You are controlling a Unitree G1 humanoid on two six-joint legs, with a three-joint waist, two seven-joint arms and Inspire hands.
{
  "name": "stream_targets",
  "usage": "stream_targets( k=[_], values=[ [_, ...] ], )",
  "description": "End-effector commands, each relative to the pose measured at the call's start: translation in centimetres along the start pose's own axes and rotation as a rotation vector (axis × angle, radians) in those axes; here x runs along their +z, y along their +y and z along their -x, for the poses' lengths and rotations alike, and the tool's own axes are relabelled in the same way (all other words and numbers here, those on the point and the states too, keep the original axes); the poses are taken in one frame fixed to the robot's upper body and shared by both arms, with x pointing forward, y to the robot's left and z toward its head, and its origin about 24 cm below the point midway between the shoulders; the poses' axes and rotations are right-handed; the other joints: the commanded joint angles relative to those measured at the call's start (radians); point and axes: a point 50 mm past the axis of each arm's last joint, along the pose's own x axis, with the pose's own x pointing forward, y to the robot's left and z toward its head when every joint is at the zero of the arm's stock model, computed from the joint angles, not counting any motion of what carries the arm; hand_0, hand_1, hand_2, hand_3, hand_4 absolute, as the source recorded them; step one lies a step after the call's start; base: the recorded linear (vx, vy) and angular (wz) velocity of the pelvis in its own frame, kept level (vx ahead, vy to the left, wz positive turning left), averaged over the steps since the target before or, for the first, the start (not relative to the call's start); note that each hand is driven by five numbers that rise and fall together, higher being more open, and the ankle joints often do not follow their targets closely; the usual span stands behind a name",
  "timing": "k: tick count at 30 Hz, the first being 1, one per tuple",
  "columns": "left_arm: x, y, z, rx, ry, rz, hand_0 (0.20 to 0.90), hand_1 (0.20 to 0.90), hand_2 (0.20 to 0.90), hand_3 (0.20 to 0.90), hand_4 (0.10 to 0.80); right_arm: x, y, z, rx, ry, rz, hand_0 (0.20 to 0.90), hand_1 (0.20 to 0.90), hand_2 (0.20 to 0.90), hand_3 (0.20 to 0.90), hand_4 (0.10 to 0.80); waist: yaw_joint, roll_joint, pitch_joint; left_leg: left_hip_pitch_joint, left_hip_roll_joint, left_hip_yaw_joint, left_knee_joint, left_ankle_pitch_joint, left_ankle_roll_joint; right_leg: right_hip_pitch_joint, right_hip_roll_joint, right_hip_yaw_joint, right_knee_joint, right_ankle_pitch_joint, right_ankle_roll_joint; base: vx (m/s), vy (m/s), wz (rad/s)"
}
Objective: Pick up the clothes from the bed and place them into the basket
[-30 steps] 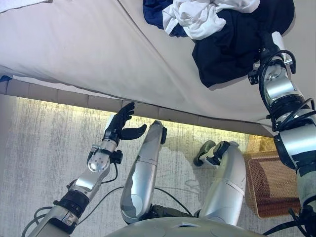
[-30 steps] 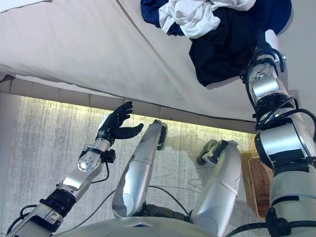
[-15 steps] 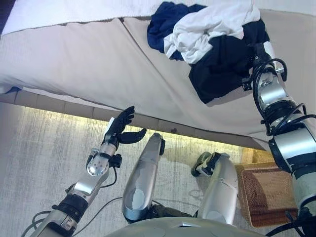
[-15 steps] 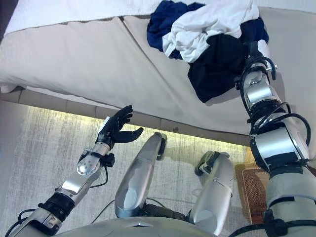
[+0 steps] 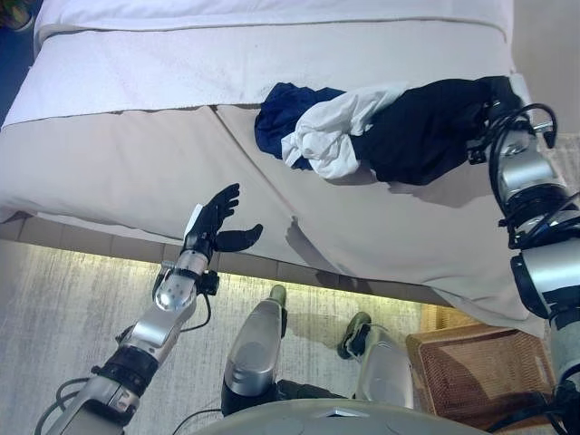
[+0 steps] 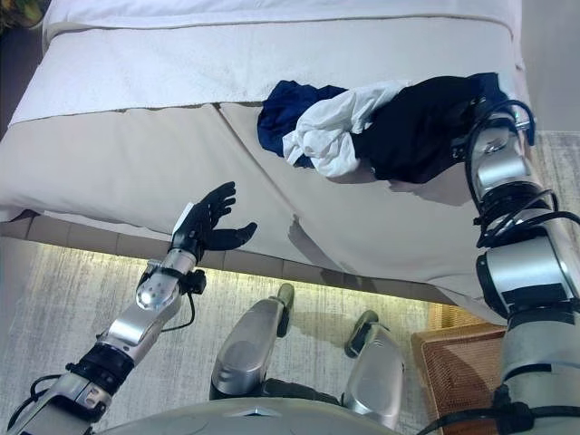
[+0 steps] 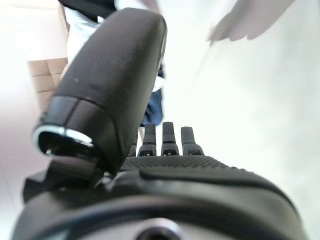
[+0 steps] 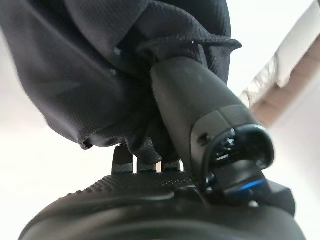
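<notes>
A bundle of clothes lies on the beige bed (image 5: 118,154): a navy piece (image 5: 283,111), a white piece (image 5: 340,127) and a black garment (image 5: 421,127). My right hand (image 5: 497,91) is at the bundle's right end, shut on the black garment (image 8: 85,75); the right wrist view shows the thumb (image 8: 197,107) pressed into the dark cloth. The garment is lifted a little and casts a shadow on the cover. My left hand (image 5: 213,220) hovers open over the bed's near edge, holding nothing. The wicker basket (image 5: 476,372) stands on the floor at the lower right.
A white sheet (image 5: 272,54) covers the far part of the bed. A lit strip runs under the bed frame (image 5: 82,245). A pale rug (image 5: 54,317) covers the floor before the bed.
The camera has tilted up, so more of the bed shows. My right hand has closed on the black garment and moved up. The left hand kept its open pose.
</notes>
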Motion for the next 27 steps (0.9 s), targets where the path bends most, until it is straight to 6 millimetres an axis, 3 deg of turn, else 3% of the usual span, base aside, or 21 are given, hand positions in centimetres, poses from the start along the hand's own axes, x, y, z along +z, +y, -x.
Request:
stream_targets(
  k=[1, 6, 14, 20, 27],
  values=[
    [-0.2, -0.5, 1.1, -0.023, -0.033, -0.024, 0.9, 0.9, 0.9, 0.9, 0.8, 2.3, -4.3, 0.0, -0.134, -0.148, -0.012, 0.3, 0.3, 0.3, 0.2, 0.1, -0.02, -0.06, -0.249, -0.005, -0.021, 0.076, -0.004, -0.036, 0.019, 0.102, 0.078, 0.005, -0.137, 0.0, -0.029, 0.033, 0.01, 0.0],
    [-1.0, -0.7, 1.2, -0.029, 0.003, -0.033, 0.9, 0.9, 0.9, 0.9, 0.8, 2.8, -6.6, 0.1, -0.182, -0.19, -0.027, 0.3, 0.3, 0.3, 0.2, 0.1, -0.048, -0.08, -0.312, 0.072, -0.024, 0.089, -0.155, 0.006, 0.014, 0.149, 0.101, 0.023, -0.265, 0.065, 0.001, 0.013, 0.01, -0.08],
    [-2.4, -0.2, 1.6, -0.013, 0.048, -0.053, 0.9, 0.9, 0.9, 0.9, 0.8, 5.7, -12.6, 1.2, -0.413, -0.297, -0.006, 0.3, 0.3, 0.3, 0.2, 0.1, -0.084, -0.096, -0.375, 0.157, -0.024, 0.092, -0.357, 0.07, 0.005, 0.183, 0.137, 0.052, -0.41, 0.134, 0.033, -0.025, 0.004, -0.07],
    [-3.2, 0.1, 1.9, -0.023, 0.067, -0.063, 0.9, 0.9, 0.9, 0.9, 0.8, 8.1, -16.8, 2.5, -0.535, -0.358, 0.033, 0.3, 0.3, 0.3, 0.2, 0.1, -0.114, -0.107, -0.398, 0.182, -0.022, 0.117, -0.397, 0.079, 0.003, 0.192, 0.147, 0.077, -0.462, 0.161, 0.041, -0.026, 0.005, -0.03],
    [-3.4, 0.2, 1.8, -0.027, 0.066, -0.064, 0.9, 0.9, 0.9, 0.9, 0.8, 8.7, -18.8, 3.3, -0.587, -0.37, 0.056, 0.3, 0.3, 0.3, 0.2, 0.1, -0.162, -0.104, -0.413, 0.204, -0.018, 0.161, -0.402, 0.067, 0.003, 0.196, 0.157, 0.113, -0.482, 0.173, 0.047, -0.013, 0.019, -0.22]
  ],
)
